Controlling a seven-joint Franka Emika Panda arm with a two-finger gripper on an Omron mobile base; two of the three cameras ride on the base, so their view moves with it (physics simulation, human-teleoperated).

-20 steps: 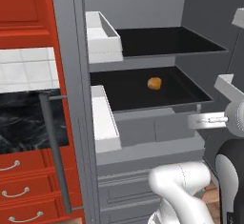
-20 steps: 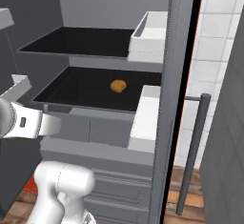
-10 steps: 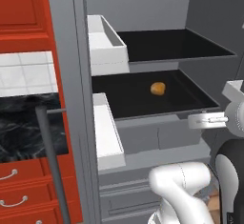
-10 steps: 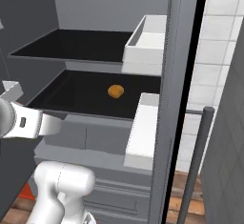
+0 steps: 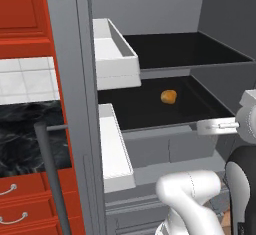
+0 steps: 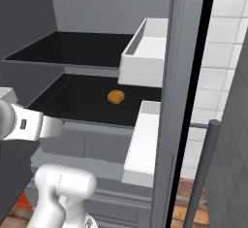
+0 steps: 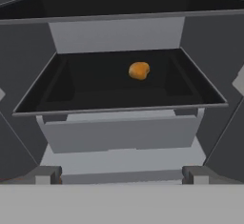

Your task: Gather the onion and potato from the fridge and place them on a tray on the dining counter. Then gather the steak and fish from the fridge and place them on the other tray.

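Note:
The grey fridge (image 5: 70, 104) stands open in front of me. On its lower black shelf (image 7: 86, 87) lies one small orange-brown lump (image 7: 139, 70), also seen in the base views (image 5: 168, 96) (image 6: 116, 96); I cannot tell whether it is the onion or the potato. My gripper (image 7: 123, 175) is open, its fingertips wide apart, and it hangs in front of the shelf's front edge and below it, well short of the lump and holding nothing. The steak, fish, tray and dining counter are out of view.
White door bins (image 5: 114, 61) (image 5: 116, 151) (image 6: 145, 52) jut out beside the shelves. An upper black shelf (image 7: 119, 4) hangs over the lower one, and a grey drawer front (image 7: 119, 132) sits beneath it. Red cabinets (image 5: 25, 14) and a black marble-look countertop (image 5: 25, 129) lie to the left.
Both base views have closed in on the fridge, so the camera has moved. The orange-brown lump lies in the same spot on its shelf. The gripper stays open.

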